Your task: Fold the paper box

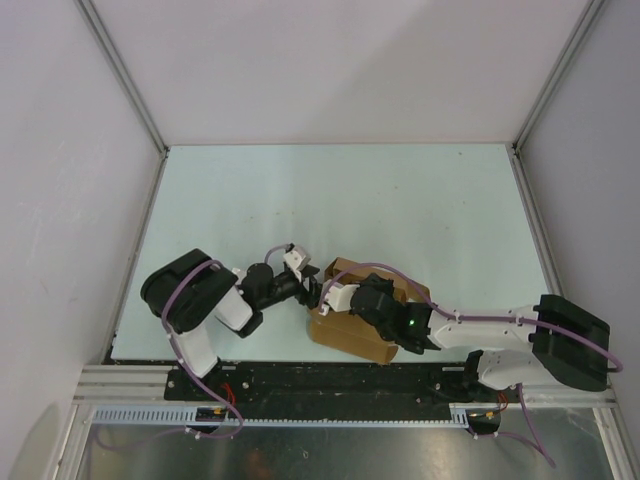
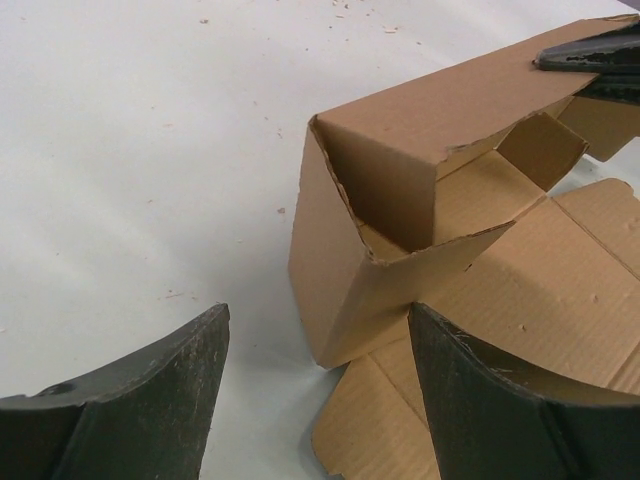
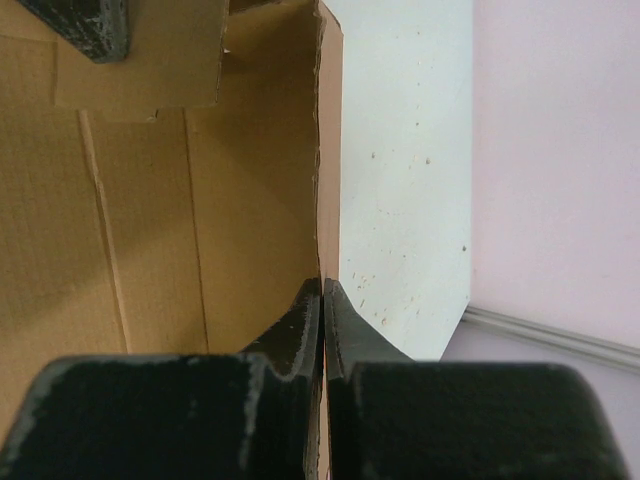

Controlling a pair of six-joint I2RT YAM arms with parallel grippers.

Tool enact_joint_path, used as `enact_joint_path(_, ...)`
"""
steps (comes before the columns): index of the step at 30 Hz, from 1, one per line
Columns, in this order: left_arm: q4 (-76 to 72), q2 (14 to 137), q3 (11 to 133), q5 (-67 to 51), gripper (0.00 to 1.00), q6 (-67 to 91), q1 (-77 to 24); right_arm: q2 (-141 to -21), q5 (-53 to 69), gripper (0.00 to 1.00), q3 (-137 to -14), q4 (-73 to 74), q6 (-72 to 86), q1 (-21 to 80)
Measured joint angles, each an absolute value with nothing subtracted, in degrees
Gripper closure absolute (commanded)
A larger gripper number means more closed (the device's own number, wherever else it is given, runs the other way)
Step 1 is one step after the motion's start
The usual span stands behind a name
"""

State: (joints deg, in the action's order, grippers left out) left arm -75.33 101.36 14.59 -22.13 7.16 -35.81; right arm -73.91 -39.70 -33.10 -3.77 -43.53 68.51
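While right gripper [image 3: 322,292] clamps paper box [image 2: 400,130] wall edge: left gripper [image 2: 318,330] spread, empty; box corner just ahead, inside its span; box length runs away toward right gripper.

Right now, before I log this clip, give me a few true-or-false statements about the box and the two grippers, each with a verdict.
1. The right gripper is pinched shut on a wall of the paper box. True.
2. The left gripper is clamped on the box. False: it is open and holds nothing.
3. The box lies as one flat sheet. False: part of it stands folded up, while other flaps lie flat.
4. The box sits towards the near edge of the table, between the two arms. True.
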Motion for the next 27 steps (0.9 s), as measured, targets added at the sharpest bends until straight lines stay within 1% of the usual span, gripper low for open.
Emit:
enact_joint_path(6, -75.4, 101.6, 14.5, -23.1, 0.22, 7.3, -35.8, -75.3, -41.2, 0.99, -33.1, -5.2, -43.5, 68.5)
enact_joint_path(13, -75.3, 100.0, 11.8, -22.9, 0.22, 7.1, -35.8, -75.7, -42.0, 0.98, -33.1, -5.9, -43.5, 68.5)
enact_joint_path(27, -75.3, 100.2, 14.3, -22.9, 0.22, 7.1, -35.5, -79.5, -46.6, 0.98, -33.1, -8.3, -43.5, 70.9)
